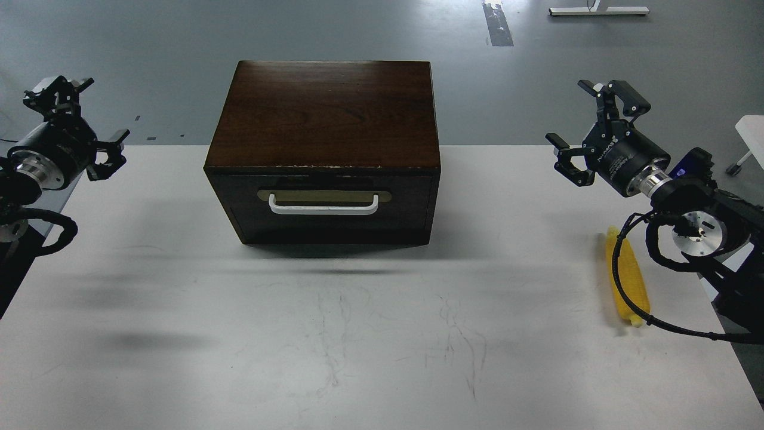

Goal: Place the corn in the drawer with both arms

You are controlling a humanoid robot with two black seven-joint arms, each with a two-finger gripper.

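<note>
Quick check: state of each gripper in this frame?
Left gripper: open, holding nothing, raised beside the table.
Right gripper: open, holding nothing; corn lies on the table.

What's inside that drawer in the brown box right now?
That cannot be seen: the drawer is shut, so its front hides the inside. The corn is not in it; it lies on the white table to the right, under the right arm's cable.
</note>
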